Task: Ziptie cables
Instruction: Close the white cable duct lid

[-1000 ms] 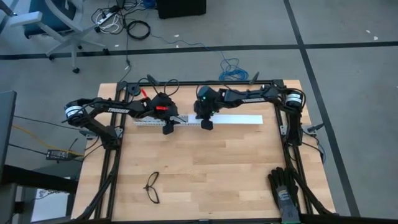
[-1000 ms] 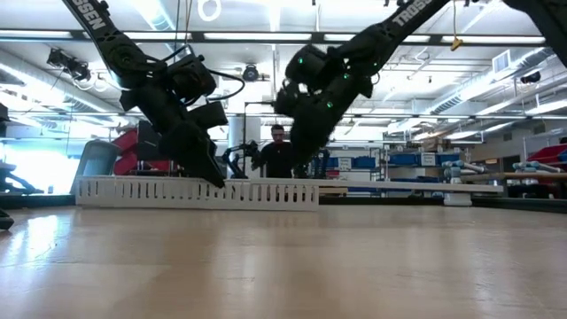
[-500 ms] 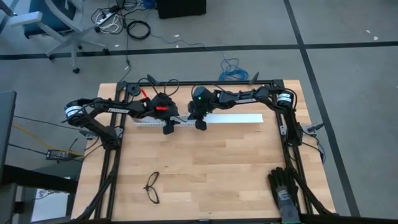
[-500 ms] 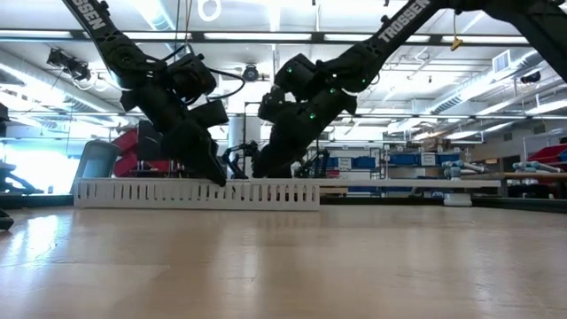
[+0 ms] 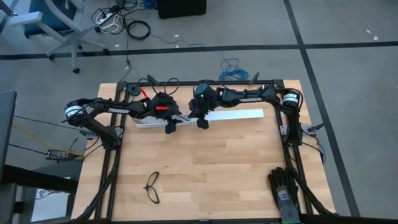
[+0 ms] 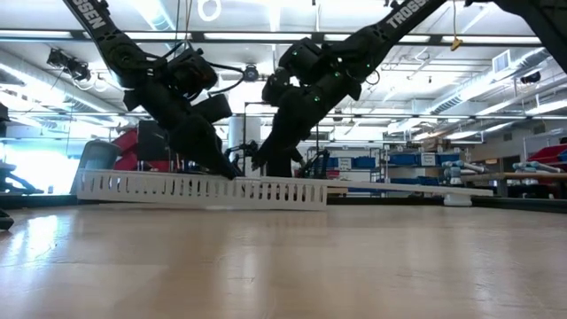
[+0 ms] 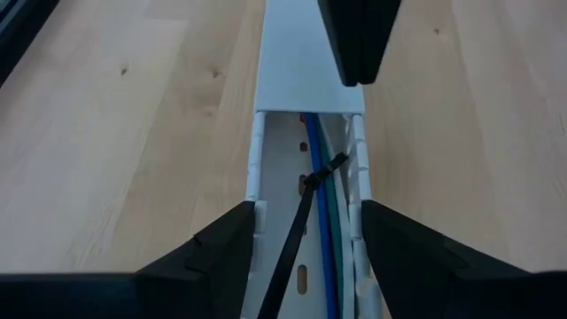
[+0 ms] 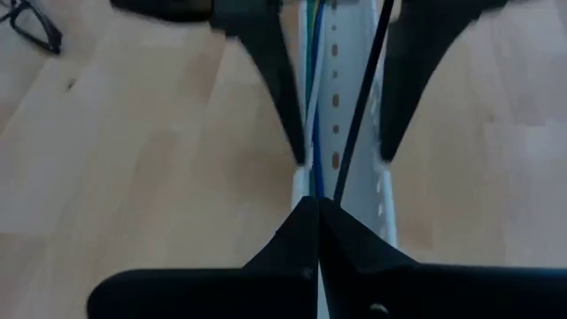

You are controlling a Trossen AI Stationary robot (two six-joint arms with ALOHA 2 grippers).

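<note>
The cables (image 7: 323,221) lie inside the slotted white duct (image 5: 155,123) near the worktop's (image 5: 211,168) far edge, the ziptie (image 7: 297,235) slanting over them; my left claw (image 7: 306,244) straddles the duct's walls, my right claw (image 8: 317,217) shut and clear of the ziptie
</note>
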